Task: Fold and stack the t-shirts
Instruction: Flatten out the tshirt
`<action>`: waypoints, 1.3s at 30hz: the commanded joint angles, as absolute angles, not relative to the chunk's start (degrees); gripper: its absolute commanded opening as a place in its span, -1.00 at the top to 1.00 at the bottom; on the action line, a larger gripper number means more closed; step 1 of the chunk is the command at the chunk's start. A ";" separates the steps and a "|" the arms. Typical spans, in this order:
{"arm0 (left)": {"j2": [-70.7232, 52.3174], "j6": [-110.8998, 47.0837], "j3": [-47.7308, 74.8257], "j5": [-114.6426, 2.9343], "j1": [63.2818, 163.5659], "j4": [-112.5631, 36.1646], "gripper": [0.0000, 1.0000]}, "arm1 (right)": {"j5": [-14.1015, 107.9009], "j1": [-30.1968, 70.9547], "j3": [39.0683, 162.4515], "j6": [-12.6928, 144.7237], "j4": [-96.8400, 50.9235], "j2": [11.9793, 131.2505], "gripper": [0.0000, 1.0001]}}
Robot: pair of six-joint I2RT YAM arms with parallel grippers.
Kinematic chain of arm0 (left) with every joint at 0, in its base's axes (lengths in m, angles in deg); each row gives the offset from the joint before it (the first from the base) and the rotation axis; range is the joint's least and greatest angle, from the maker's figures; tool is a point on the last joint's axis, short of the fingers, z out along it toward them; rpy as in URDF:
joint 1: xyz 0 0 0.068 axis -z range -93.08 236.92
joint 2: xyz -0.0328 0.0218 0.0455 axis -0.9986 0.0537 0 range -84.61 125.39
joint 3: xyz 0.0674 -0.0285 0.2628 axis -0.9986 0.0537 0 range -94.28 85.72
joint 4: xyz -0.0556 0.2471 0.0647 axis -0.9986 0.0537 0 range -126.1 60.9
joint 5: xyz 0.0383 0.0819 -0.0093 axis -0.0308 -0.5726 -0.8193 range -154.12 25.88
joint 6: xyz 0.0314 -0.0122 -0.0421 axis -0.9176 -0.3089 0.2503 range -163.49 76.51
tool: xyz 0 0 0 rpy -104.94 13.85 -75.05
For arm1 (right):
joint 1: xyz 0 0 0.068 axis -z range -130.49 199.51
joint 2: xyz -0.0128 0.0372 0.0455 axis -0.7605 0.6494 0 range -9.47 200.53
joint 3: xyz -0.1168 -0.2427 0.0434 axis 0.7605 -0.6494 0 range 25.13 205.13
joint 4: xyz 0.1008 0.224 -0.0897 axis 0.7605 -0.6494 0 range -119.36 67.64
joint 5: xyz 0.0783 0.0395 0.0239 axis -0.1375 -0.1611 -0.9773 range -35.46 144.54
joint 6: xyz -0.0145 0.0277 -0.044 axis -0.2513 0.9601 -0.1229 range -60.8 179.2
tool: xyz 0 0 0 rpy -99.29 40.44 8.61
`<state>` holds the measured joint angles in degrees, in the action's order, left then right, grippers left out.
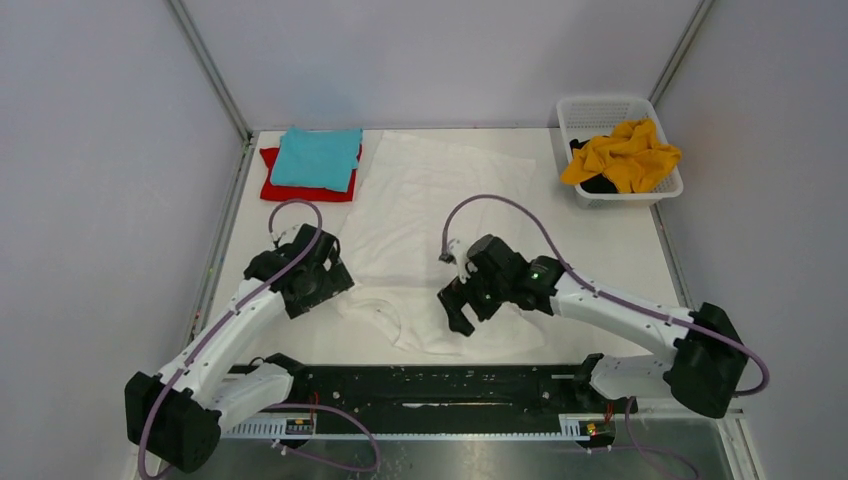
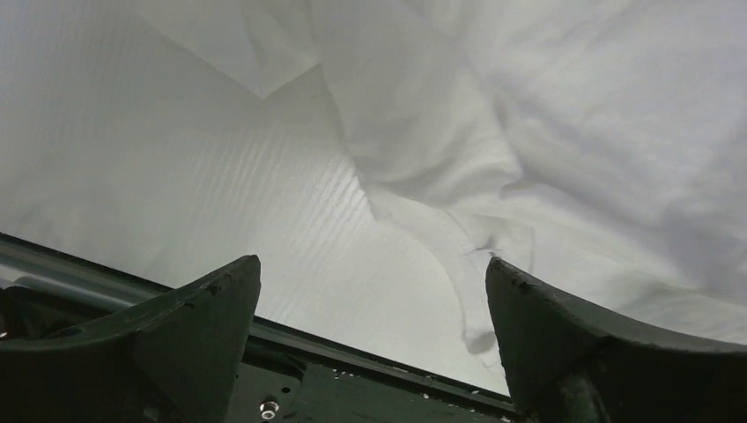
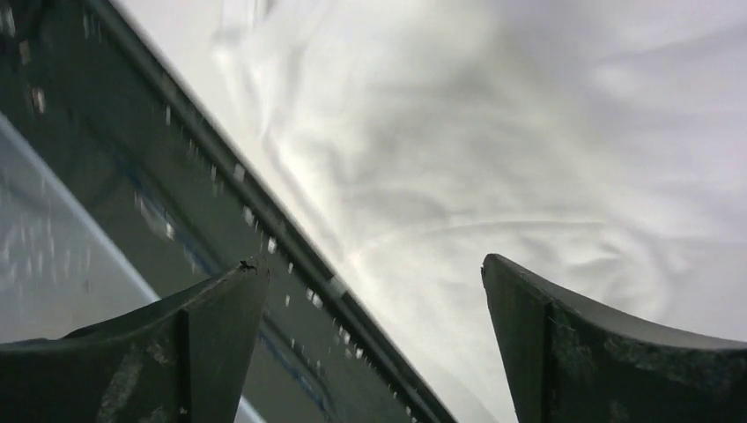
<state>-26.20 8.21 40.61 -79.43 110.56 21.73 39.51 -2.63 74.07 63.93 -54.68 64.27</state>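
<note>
A white t-shirt (image 1: 420, 215) lies spread down the middle of the table, its near end crumpled by the front edge. It also shows in the left wrist view (image 2: 528, 132) and the right wrist view (image 3: 528, 141). A folded teal t-shirt (image 1: 316, 157) lies on a folded red t-shirt (image 1: 300, 187) at the back left. A mustard-yellow t-shirt (image 1: 625, 155) sits in the basket. My left gripper (image 1: 328, 283) is open and empty at the white shirt's left edge. My right gripper (image 1: 458, 312) is open and empty above the shirt's near end.
A white lattice basket (image 1: 612, 110) stands at the back right with the yellow shirt and some dark cloth (image 1: 600, 184) in it. A black rail (image 1: 440, 385) runs along the table's front edge. Grey walls enclose the table on the left, back and right.
</note>
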 commanded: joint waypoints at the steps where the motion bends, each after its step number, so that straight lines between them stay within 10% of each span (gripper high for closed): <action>1: -28.13 7.28 36.40 -78.42 110.61 18.08 -0.98 | 59.14 0.59 77.24 71.91 -47.85 59.35 -0.99; 16: -2.01 4.56 34.20 -66.71 111.23 -6.16 -0.98 | 42.07 23.74 104.87 79.73 -48.24 99.18 -0.99; 25: 6.72 5.17 39.56 -64.66 107.12 -10.51 -0.98 | 29.90 23.58 84.23 83.82 -38.13 94.88 -0.99; 39: 39.17 0.69 -6.03 -54.96 116.43 -10.65 -0.98 | 25.72 -6.60 68.48 91.43 -31.68 80.93 -0.99</action>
<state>28.84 2.99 6.43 -61.79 112.07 -6.03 28.69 0.62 67.25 89.16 -27.18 79.98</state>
